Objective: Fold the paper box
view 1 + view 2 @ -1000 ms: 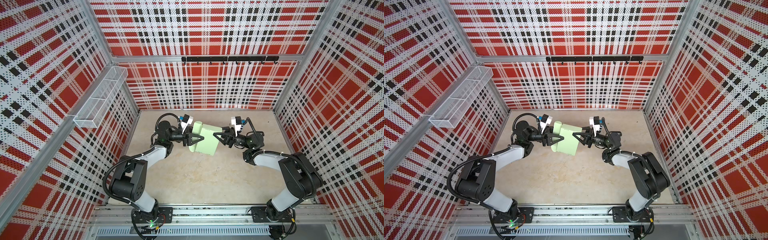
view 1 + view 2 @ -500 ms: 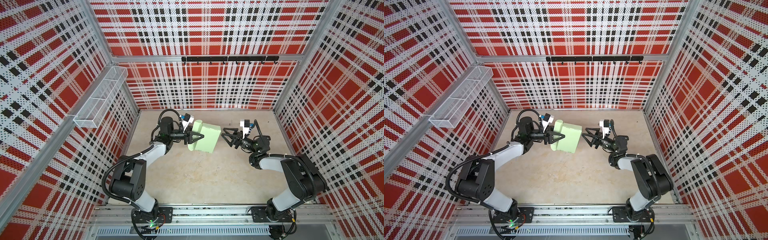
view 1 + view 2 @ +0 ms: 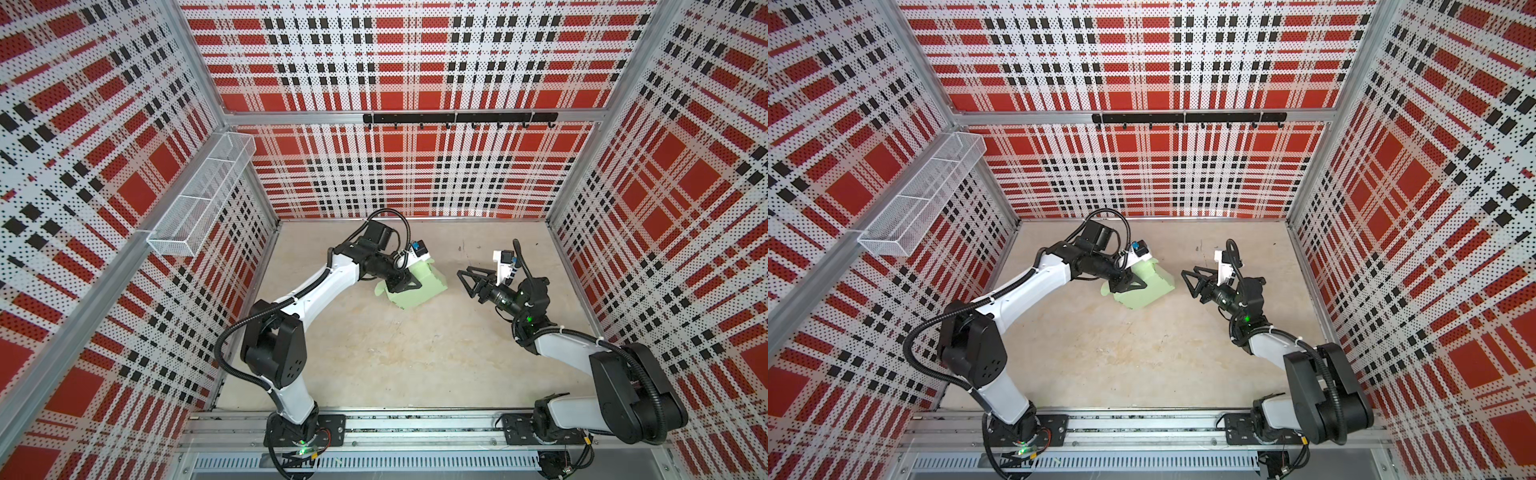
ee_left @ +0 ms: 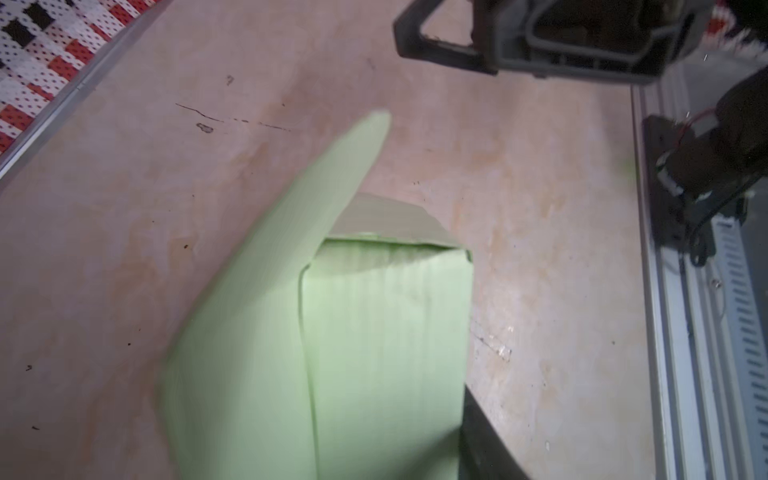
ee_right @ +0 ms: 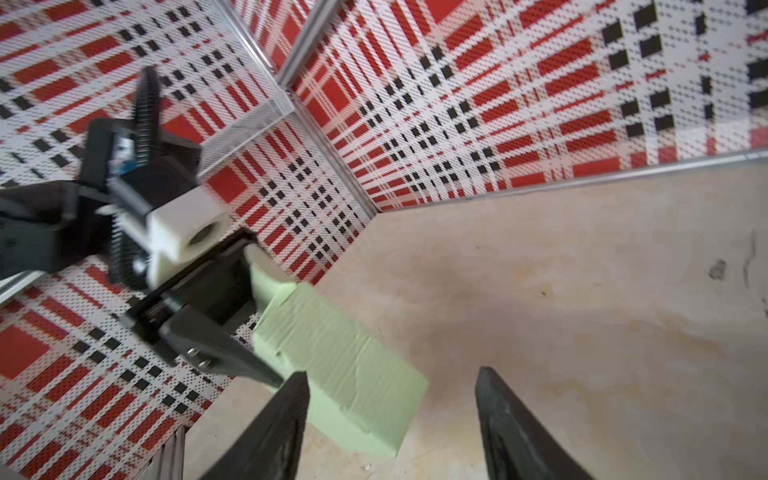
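L claw (image 3: pixel 409 284) pinched the paper box (image 3: pixel 428 291) by one end. The box was tilted over the surface (image 3: pixel 395 353), mid-rear, w/ one flap sticking out. R claw (image 3: pixel 464 283) was spread wide, empty, near the box, not touching.

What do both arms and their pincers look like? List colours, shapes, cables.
The left arm and right arm have white links, black joint housings, and black ribbed cable hoses looping outside. The left pincer and right pincer are black, with open-framed triangular fingers tapering to points. A white camera block sits at each wrist.
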`<control>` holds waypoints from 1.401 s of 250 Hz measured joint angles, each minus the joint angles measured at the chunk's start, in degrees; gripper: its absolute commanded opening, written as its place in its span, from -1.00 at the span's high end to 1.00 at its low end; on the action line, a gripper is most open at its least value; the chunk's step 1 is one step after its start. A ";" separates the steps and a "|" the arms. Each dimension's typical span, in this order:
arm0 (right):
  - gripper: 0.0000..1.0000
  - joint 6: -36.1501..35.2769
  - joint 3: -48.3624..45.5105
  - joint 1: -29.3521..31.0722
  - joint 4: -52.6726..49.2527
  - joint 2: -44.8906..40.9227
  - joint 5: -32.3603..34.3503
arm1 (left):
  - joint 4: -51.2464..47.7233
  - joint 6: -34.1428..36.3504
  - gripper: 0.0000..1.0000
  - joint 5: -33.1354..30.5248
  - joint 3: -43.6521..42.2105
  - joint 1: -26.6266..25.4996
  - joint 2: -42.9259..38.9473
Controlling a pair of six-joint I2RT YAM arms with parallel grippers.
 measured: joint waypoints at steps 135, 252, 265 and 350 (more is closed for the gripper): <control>-0.38 8.68 -4.96 8.98 -5.46 3.30 11.37 | -9.11 11.91 0.07 -16.15 2.78 -8.15 9.11; -0.49 13.29 -6.34 16.70 -0.52 6.32 17.62 | -8.83 10.97 0.03 -17.88 4.09 -8.74 10.54; -0.49 13.49 -6.32 17.64 0.20 6.86 17.81 | -8.68 10.93 0.02 -17.88 4.13 -8.76 10.60; -0.49 14.14 -7.13 21.70 -0.66 3.82 22.01 | -8.44 10.62 0.01 -16.98 4.66 -9.09 11.19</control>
